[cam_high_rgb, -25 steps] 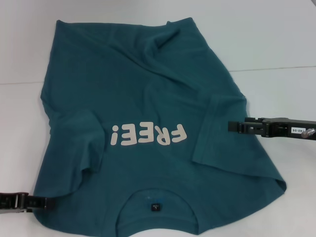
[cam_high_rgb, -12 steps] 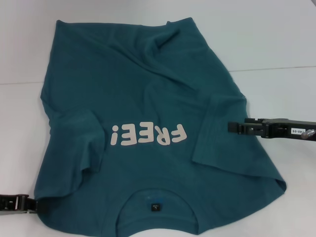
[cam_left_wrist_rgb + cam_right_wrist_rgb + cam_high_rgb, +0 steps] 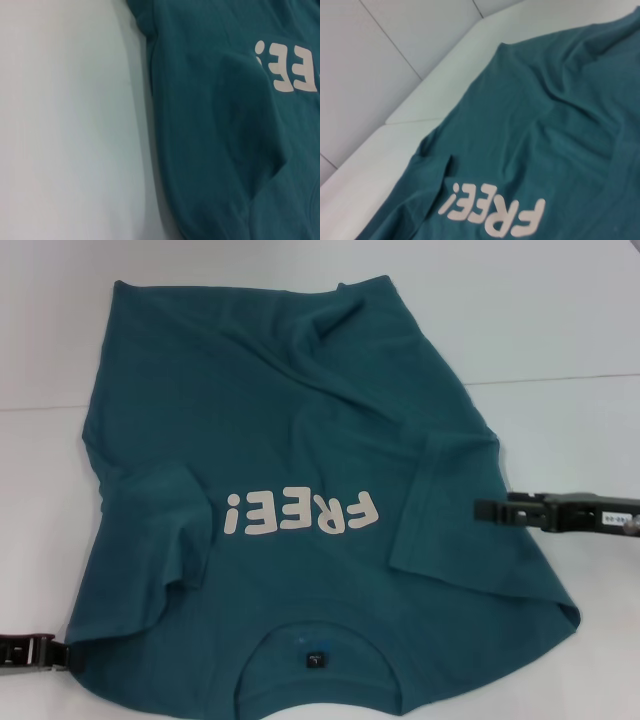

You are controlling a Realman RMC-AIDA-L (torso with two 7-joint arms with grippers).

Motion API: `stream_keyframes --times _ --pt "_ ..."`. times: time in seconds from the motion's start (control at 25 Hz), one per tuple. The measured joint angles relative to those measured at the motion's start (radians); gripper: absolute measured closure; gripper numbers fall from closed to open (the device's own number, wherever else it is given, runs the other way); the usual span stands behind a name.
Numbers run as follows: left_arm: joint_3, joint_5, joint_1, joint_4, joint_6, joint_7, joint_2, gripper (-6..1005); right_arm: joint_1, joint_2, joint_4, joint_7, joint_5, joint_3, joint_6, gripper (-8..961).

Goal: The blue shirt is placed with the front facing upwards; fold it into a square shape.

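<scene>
On the white bench (image 3: pixel 560 320), the blue shirt (image 3: pixel 300 440) lies front up, with the collar (image 3: pixel 315 645) at the near edge and the white "FREE!" lettering (image 3: pixel 302 514) reading upside down from the head view. Both sleeves are folded inward over the body. Fabric is creased toward the far hem. Left end effector (image 3: pixel 62 652) sits low at the shirt's near left corner, its tip at the cloth edge; whether it grips the cloth cannot be determined. Right end effector (image 3: pixel 485 508) is level over the shirt's right edge beside the folded sleeve; its opening cannot be judged either.
</scene>
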Motion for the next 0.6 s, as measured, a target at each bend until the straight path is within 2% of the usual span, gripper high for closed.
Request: stream_keyframes --times 0.2,0.44,0.6 --pt "-0.006 0.0 0.004 0.001 0.0 0.016 0.002 978 -0.037 -0.026 0.0 0.051 -0.02 -0.003 -0.021 38" --pt "-0.007 -0.002 0.004 0.001 0.001 0.026 0.004 978 -0.055 -0.069 0.0 0.205 -0.163 0.004 -0.076 41" --pt "-0.007 -0.005 0.003 0.001 0.0 0.029 0.004 978 -0.071 -0.087 0.0 0.263 -0.189 0.007 -0.094 43"
